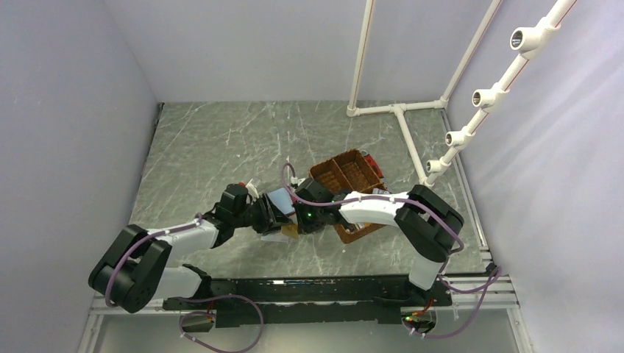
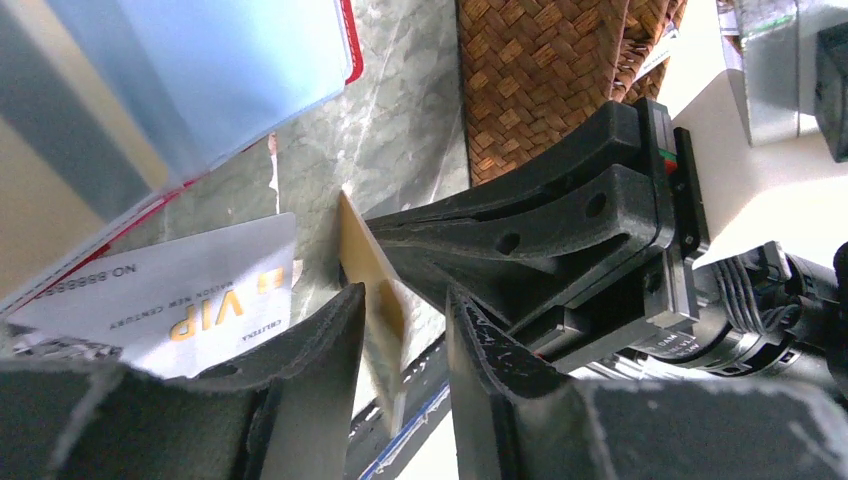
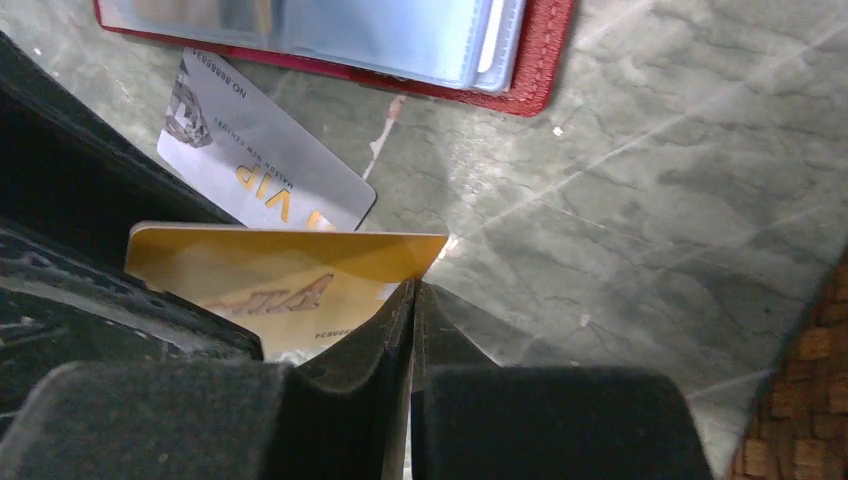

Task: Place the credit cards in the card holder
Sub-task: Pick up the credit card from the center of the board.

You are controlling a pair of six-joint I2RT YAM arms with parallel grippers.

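Right wrist: tan card (image 3: 290, 265) partly hidden, long axis left-right, pinched by right tool (image 3: 413, 292); left tool (image 2: 402, 305) spread astride it.

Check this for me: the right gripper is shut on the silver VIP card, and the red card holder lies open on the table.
One thing is wrong. The right gripper is shut on the gold card, not the silver VIP card, which lies flat on the table. The right wrist view shows this. The red card holder does lie open on the table.
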